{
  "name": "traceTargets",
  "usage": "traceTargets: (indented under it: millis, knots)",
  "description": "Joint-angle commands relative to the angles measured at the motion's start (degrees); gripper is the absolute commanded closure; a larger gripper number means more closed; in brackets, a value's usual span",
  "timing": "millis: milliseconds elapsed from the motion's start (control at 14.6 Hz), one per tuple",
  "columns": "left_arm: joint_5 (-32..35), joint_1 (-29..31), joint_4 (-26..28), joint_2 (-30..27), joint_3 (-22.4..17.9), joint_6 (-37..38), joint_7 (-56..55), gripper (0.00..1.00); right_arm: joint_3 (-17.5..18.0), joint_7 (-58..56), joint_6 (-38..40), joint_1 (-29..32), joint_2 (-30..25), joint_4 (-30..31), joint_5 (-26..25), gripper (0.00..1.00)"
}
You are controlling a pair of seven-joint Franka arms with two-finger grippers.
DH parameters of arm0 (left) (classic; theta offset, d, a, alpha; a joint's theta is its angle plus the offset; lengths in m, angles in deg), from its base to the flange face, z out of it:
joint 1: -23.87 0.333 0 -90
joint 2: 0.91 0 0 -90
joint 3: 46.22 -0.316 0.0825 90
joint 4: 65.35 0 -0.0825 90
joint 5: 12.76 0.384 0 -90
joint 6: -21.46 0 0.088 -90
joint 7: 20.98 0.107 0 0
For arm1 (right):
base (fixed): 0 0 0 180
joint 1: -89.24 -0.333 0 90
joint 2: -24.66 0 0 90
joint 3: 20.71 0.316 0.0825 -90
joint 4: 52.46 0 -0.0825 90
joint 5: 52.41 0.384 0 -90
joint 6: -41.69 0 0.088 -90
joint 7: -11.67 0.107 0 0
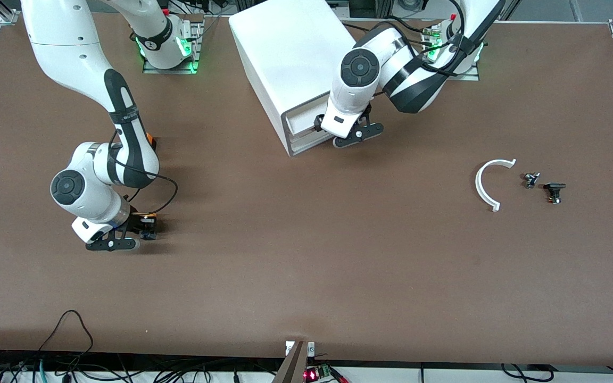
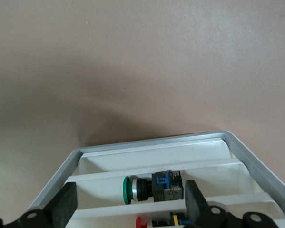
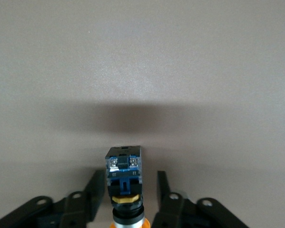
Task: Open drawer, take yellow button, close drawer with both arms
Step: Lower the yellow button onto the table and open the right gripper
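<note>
Tabletop (image 1: 306, 255): brown, wide.

Cabinet (image 1: 285, 58): boxy, white, between the two arm bases, front turned toward the front camera.

Drawer (image 1: 302, 120): topmost of the stack, pulled partly out; in the left wrist view (image 2: 152, 156) white cross-dividers showing, with a green-capped push button (image 2: 149, 188) lying in one compartment and a red-capped one (image 2: 156, 221) in the next, half hidden.

Left end effector (image 1: 347, 131): at the drawer front, over its open edge; fingers (image 2: 63, 205) spread wide, nothing between them.

Right end effector (image 1: 139, 230): low over the tabletop at the right arm's end, well apart from the cabinet; fingers (image 3: 95, 192) spread to either side of the button, a gap visible on both sides, no grip apparent.

Button (image 3: 124, 183): between those fingers, orange-yellow cap toward the wrist, blue-and-black body pointing away; also seen in the front view (image 1: 148, 225).

Orange object (image 1: 150, 139): on the tabletop beside the right forearm, mostly hidden.

White curved strip (image 1: 485, 186): toward the left arm's end.

Two small dark parts (image 1: 531, 180) (image 1: 554, 192): just beside that strip, farther toward the left arm's end.
</note>
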Motion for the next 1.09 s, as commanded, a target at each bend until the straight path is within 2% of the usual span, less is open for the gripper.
traceTargets:
  millis: [0, 137, 411, 684, 889, 1026]
  knots:
    - [-2.9, 0.3, 1.1, -1.1, 1.9, -0.1, -0.2, 0.0, 0.1, -0.5, 0.4, -0.2, -3.3, -0.4, 0.2, 0.0]
    - [-3.5, 0.2, 1.1, -1.2, 2.2, 0.0, -0.6, 0.0, 0.3, -0.6, 3.4, -0.8, -7.2, -0.9, -0.3, 0.0]
    - [-3.5, 0.2, 1.6, -1.2, 4.1, 0.0, -1.8, 0.0, 0.1, -0.4, 14.9, -1.2, -12.0, -6.8, -0.9, 0.0]
    - [-3.5, 0.8, 1.3, -1.4, 4.4, 0.2, -1.7, 0.0, 0.1, 2.3, 28.9, -1.2, -17.2, -11.7, -3.9, 0.0]
    - [-2.4, 4.1, 0.1, -3.6, 4.1, 1.3, 0.4, 0.0, 0.7, 4.2, 30.2, -1.5, -21.6, -12.0, -8.8, 0.0]
    - [-1.7, 8.4, -3.9, -4.0, 3.7, 6.7, 8.8, 0.0, 0.8, 3.8, 32.1, -1.3, -23.8, -12.2, -8.7, 0.0]
